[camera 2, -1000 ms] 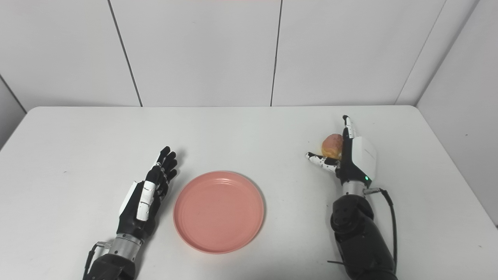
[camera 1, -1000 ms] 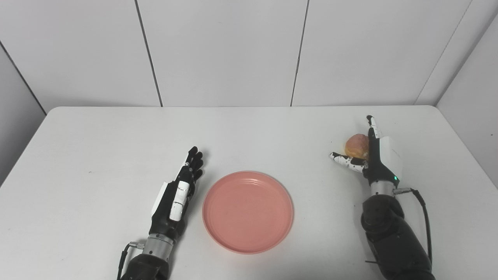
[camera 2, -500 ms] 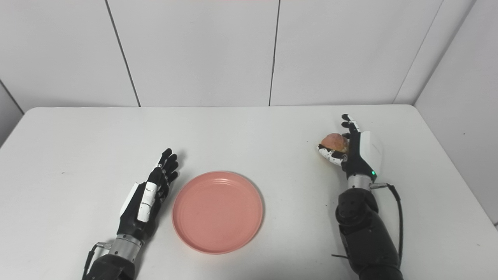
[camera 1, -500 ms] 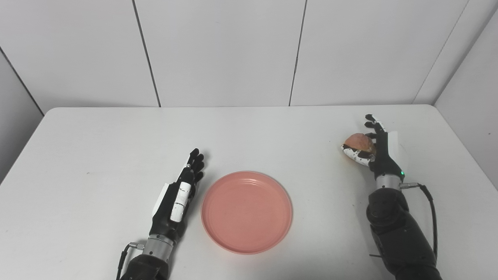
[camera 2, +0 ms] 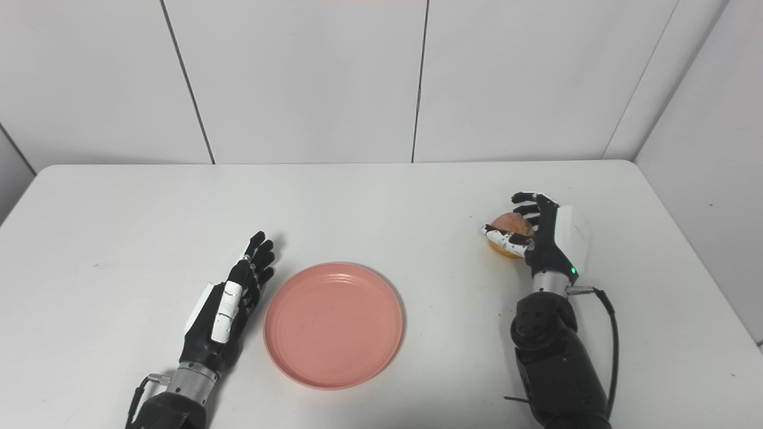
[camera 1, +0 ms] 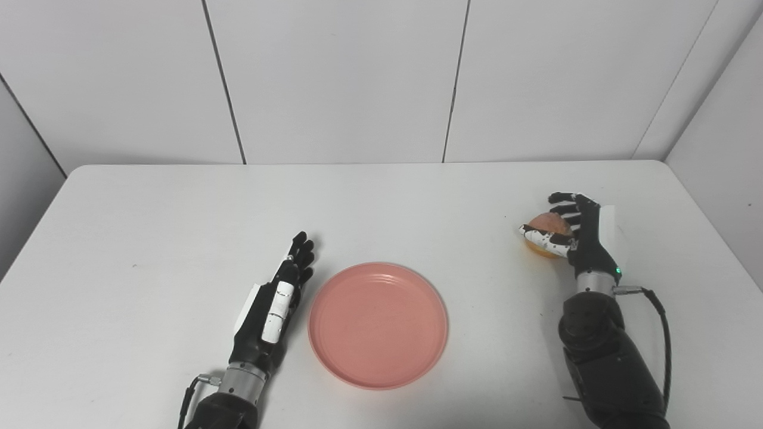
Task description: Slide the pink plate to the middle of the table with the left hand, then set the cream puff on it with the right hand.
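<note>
Closest in, the pink plate sits mid-counter, with the left hand just beside its left edge, fingers straight and holding nothing. Farther back on the right, the right hand is wrapped around the cream puff, well apart from the plate.

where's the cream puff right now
The cream puff is on the table's right side, gripped by the right hand, well right of the pink plate.
</note>
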Motion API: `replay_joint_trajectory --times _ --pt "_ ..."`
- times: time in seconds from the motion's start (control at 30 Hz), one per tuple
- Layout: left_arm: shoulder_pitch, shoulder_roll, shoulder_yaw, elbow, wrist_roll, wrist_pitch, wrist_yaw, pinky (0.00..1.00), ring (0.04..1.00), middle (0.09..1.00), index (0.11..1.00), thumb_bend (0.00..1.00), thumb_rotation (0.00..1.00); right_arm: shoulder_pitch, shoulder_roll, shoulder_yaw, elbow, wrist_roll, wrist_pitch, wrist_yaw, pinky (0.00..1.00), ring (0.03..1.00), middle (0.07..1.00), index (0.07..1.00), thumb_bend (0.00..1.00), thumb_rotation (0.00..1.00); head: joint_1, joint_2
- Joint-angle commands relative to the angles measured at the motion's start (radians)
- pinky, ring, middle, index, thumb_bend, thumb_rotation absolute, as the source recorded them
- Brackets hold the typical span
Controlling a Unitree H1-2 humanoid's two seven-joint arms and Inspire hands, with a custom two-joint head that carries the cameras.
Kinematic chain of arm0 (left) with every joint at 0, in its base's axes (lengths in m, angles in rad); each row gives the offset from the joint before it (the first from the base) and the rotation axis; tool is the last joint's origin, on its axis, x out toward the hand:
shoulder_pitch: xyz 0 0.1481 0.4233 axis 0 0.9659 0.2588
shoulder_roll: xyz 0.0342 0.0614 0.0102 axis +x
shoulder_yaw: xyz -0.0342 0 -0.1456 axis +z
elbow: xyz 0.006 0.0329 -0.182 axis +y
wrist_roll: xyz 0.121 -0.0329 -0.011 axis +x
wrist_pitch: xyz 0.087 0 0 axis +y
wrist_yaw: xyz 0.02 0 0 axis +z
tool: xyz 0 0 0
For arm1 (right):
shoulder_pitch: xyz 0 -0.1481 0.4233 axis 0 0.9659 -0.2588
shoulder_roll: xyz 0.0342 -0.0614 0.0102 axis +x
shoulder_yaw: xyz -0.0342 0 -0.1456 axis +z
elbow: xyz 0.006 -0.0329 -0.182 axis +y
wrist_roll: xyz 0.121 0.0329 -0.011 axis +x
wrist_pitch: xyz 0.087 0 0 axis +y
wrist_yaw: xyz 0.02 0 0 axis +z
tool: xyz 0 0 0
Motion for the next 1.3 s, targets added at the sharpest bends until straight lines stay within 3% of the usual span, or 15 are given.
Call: replay_joint_trajectory --times 0.0,0.1,0.17,0.3,0.63,0.8,1.03,1.27 --pt "0.033 -0.001 -0.002 0.022 0.006 -0.014 0.002 1.00 1.000 1.000 1.000 0.77 1.00 -0.026 -0.007 -0.013 -0.034 -0.006 -0.015 -0.042 0.24 0.426 0.493 0.514 0.50 0.00 0.006 0.001" --pt "0.034 -0.005 -0.005 0.015 0.014 -0.009 0.008 1.00 1.000 1.000 1.000 0.77 1.00 -0.023 -0.007 -0.016 -0.037 -0.005 -0.037 -0.055 0.17 0.406 0.503 0.487 0.51 0.00 0.016 0.002" --pt "0.036 -0.009 -0.007 0.007 0.024 -0.009 0.014 1.00 1.000 1.000 1.000 0.76 1.00 -0.021 -0.012 -0.011 -0.033 -0.008 -0.063 -0.067 0.26 0.386 0.486 0.515 0.51 0.00 0.021 0.004" --pt "0.039 -0.021 -0.007 0.003 0.031 -0.012 0.021 1.00 1.000 1.000 1.000 0.75 1.00 -0.015 -0.026 0.006 -0.026 -0.017 -0.138 -0.094 0.33 0.399 0.498 0.498 0.51 0.00 0.039 0.006" --pt "0.044 -0.055 -0.019 -0.013 0.060 -0.012 0.054 1.00 1.000 1.000 1.000 0.70 1.00 -0.005 -0.042 0.020 -0.012 -0.004 -0.340 -0.125 0.34 0.419 0.510 0.514 0.49 0.00 0.111 0.021" --pt "0.039 -0.068 -0.019 -0.019 0.063 0.003 0.065 1.00 1.000 1.000 1.000 0.71 1.00 0.005 -0.037 0.040 -0.044 -0.017 -0.379 -0.109 0.33 0.428 0.541 0.489 0.49 0.00 0.133 0.032" --pt "0.035 -0.092 -0.018 -0.009 0.108 -0.039 0.109 1.00 1.000 1.000 1.000 0.68 1.00 0.035 -0.024 0.079 -0.135 -0.023 -0.414 -0.067 0.34 0.447 0.541 0.460 0.49 0.00 0.191 0.057" --pt "0.032 -0.113 -0.025 -0.027 0.113 -0.013 0.112 1.00 1.000 1.000 1.000 0.71 1.00 0.080 0.022 0.143 -0.245 -0.006 -0.457 0.024 0.32 0.427 0.557 0.467 0.49 0.00 0.243 0.073"
